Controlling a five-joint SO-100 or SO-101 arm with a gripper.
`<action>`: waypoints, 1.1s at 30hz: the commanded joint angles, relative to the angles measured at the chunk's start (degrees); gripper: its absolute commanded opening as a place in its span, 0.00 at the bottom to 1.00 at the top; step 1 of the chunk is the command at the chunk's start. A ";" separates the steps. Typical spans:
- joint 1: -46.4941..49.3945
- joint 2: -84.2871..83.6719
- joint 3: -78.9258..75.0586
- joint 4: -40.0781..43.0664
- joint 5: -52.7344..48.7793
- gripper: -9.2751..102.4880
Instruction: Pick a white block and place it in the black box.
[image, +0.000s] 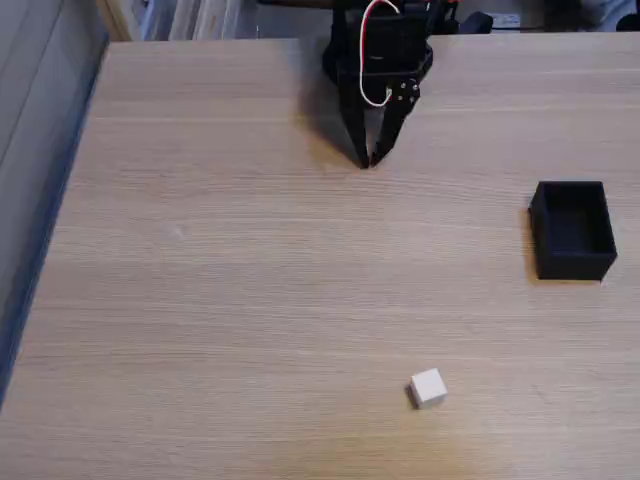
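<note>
Black two-finger gripper (369, 160) at far centre, jaws pressed together, empty. Small white cube (428, 388) near; matte black open box (572, 230) right.

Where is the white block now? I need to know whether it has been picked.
In the fixed view the white block lies alone on the table, low and right of centre, apart from the gripper.
</note>
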 joint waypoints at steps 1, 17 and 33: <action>-0.26 0.35 0.79 0.09 0.35 0.08; 0.18 0.26 0.44 -0.35 -3.43 0.08; -6.06 -26.37 -21.97 -11.95 1.58 0.09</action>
